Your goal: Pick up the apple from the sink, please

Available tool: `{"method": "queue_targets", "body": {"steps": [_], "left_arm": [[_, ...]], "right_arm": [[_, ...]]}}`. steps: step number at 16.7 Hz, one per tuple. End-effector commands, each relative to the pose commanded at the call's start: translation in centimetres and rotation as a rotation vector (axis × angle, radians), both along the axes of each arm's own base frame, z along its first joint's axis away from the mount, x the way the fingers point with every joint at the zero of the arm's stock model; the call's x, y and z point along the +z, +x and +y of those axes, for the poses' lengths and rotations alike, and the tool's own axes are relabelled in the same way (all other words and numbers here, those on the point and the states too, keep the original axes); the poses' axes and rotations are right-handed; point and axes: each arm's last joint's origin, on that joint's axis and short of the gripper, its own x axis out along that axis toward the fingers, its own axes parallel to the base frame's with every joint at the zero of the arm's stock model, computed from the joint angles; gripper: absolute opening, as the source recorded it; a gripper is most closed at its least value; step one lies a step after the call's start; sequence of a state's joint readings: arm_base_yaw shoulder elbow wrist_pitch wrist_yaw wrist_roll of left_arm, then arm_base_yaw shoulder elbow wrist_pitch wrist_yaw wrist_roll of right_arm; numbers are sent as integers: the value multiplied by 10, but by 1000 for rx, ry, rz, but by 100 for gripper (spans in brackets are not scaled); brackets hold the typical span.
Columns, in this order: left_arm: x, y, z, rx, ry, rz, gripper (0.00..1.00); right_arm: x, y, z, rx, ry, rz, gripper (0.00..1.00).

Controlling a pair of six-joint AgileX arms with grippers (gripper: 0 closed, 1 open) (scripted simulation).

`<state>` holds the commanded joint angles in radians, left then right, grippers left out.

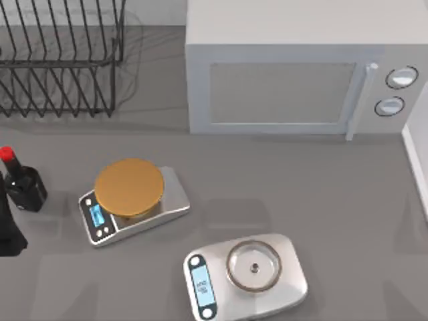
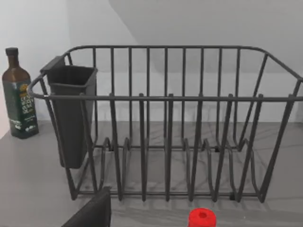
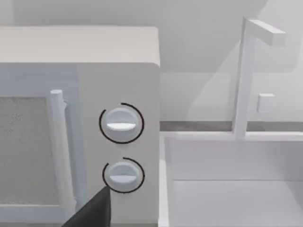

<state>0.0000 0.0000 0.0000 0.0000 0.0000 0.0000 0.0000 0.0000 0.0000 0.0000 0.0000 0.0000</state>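
Note:
The apple is out of view. The white sink point(image 3: 227, 156) lies just right of the microwave, with a white tap point(image 3: 244, 75) behind it; the part of its basin that I see holds nothing. Its rim point(image 1: 416, 160) runs along the table's right edge. A dark part of my right gripper point(image 3: 92, 210) faces the microwave's knobs and the sink. My left arm point(image 1: 8, 227) sits at the far left edge, and a dark part of its gripper point(image 2: 92, 213) points at the dish rack.
A dark bottle point(image 1: 23, 184) with a small red cap point(image 2: 202, 218) stands beside my left arm. The black wire dish rack point(image 1: 60, 60) is at the back left, and the microwave point(image 1: 294, 73) at the back. An orange-plate scale point(image 1: 130, 197) and a silver scale point(image 1: 247, 274) sit in front.

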Motion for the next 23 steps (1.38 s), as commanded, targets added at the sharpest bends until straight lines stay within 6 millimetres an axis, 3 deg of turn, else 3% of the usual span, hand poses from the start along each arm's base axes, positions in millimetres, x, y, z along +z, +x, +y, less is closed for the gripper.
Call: {"method": "queue_targets", "body": {"steps": [15, 20, 23], "left_arm": [[0, 0, 0, 0, 0, 0, 100], [0, 0, 0, 0, 0, 0, 100], [0, 0, 0, 0, 0, 0, 100]], "right_arm": [[2, 0, 0, -2, -2, 7, 100], [37, 6, -4, -31, -30, 154, 100], [69, 26, -8, -56, -53, 332, 100]]}}
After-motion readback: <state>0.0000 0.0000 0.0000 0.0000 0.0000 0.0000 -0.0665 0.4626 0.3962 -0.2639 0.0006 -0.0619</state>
